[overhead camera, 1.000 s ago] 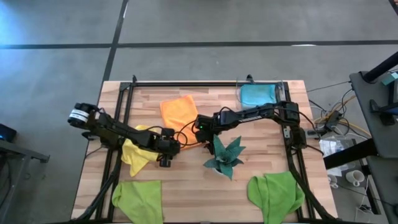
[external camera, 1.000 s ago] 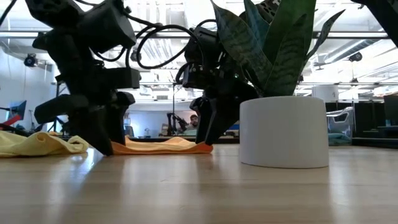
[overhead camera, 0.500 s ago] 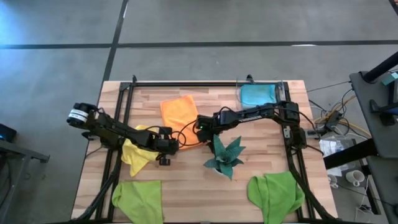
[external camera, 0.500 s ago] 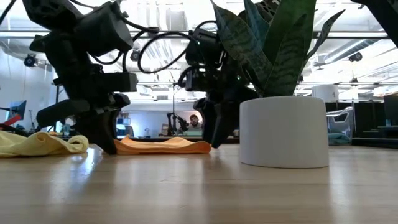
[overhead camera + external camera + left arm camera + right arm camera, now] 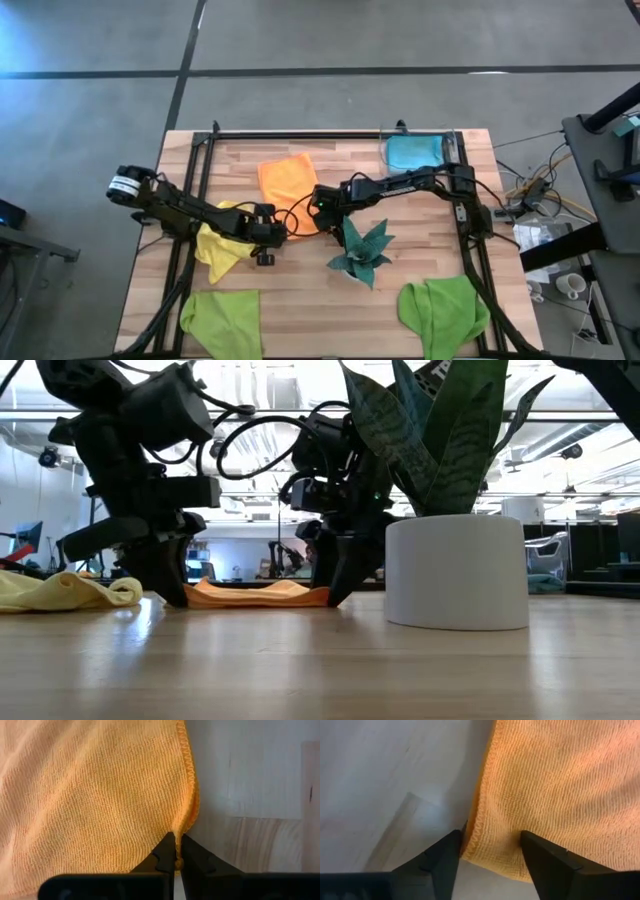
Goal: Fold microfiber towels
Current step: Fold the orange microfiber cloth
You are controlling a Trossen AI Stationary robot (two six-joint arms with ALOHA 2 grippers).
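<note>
L tool (image 5: 176, 851) pinched on orange towel (image 5: 284, 178) edge; R tool (image 5: 490, 851) apart, prob. straddling its corner.

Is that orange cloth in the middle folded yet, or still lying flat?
Still spread flat, a single layer. The orange towel lies open on the table; the left gripper pinches one near corner, and the right gripper straddles the other, open.

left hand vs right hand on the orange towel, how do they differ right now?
The left hand is shut, pinching the orange towel's hem into a ridge; the right hand is open, its fingers straddling another corner without clamping it. In the high view the left hand reaches in beside the yellow towel, the right hand beside the plant. Both are down at table level on the towel's near edge.
</note>
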